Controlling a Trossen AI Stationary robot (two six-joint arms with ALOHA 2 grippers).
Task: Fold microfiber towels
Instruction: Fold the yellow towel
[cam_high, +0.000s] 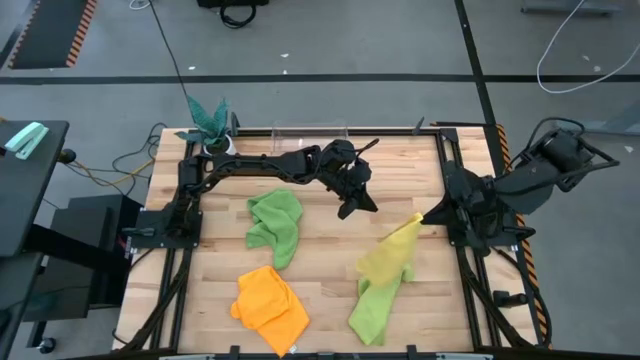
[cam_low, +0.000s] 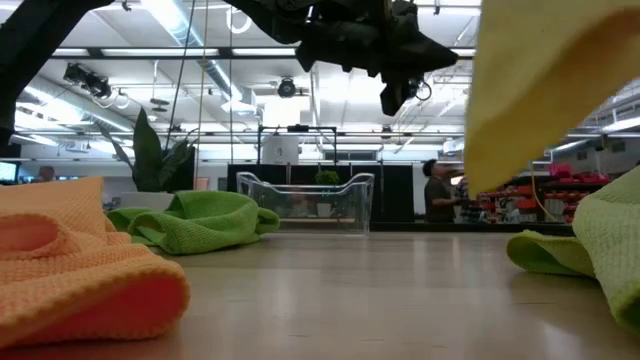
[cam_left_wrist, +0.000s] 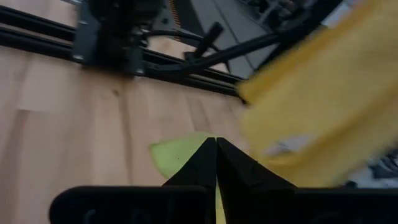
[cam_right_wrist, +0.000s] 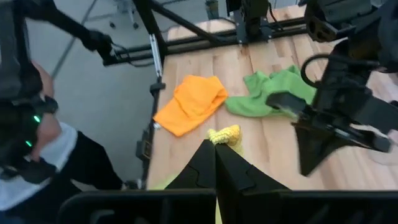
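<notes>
My right gripper (cam_high: 424, 217) is at the table's right side, shut on the yellow towel (cam_high: 392, 255), which hangs above a lime green towel (cam_high: 374, 305) lying flat on the table. At mid-table my left gripper (cam_high: 357, 207) is shut with nothing in it, raised above the wood and a short way left of the yellow towel (cam_left_wrist: 323, 99). A second lime green towel (cam_high: 274, 224) lies crumpled at centre left. Near the front edge an orange towel (cam_high: 270, 303) lies bunched. My right gripper pinches a bunched corner of the yellow towel (cam_right_wrist: 224, 134) between its two fingers, with a small tuft poking out past the fingertips. The fingers slant downward from the table's right side. The towel hangs slack below them, its lower edge (cam_low: 490, 180) above the tabletop.
A clear plastic bin (cam_high: 310, 132) stands at the far edge, with a teal plant in a white pot (cam_high: 212, 122) at the far left corner. Black frame rails (cam_high: 170, 230) run along both table sides. A person (cam_right_wrist: 31, 124) stands beyond the table's edge.
</notes>
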